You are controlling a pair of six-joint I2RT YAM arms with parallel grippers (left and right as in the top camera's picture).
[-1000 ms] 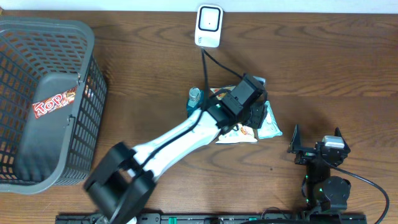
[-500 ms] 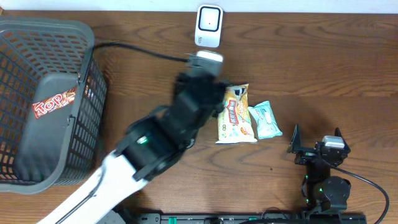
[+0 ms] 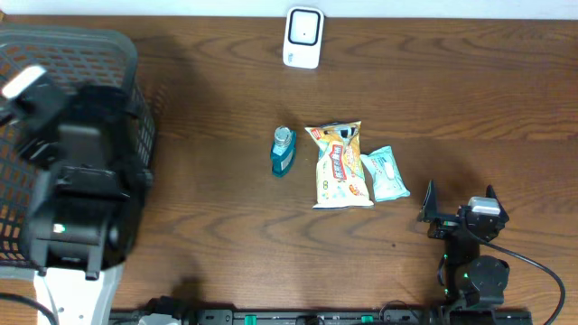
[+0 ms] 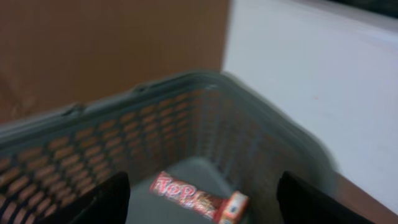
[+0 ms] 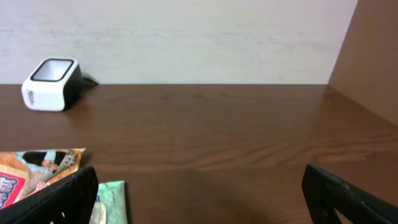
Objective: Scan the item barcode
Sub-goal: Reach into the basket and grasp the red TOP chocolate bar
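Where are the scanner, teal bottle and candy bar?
scanner (image 3: 303, 36), overhead view, white top face.
teal bottle (image 3: 282, 157), overhead view, middle of body.
candy bar (image 4: 198, 198), left wrist view, middle of red wrapper.

Left hand (image 4: 202, 186) spread, right hand (image 5: 199, 177) spread

The table (image 3: 470, 99) is dark brown wood with visible grain, smooth, with a low sheen. The basket (image 3: 99, 41) at far left is grey moulded plastic with lattice walls, matt. The candy bar wrapper (image 4: 198, 198) inside it is glossy red film. The scanner (image 3: 303, 38) is smooth white plastic with a dark glossy face. The snack bag (image 3: 341, 167) and teal packet (image 3: 386, 173) are shiny printed film, creased. The small bottle (image 3: 284, 151) is teal plastic. The wall (image 5: 186, 37) is matt off-white.
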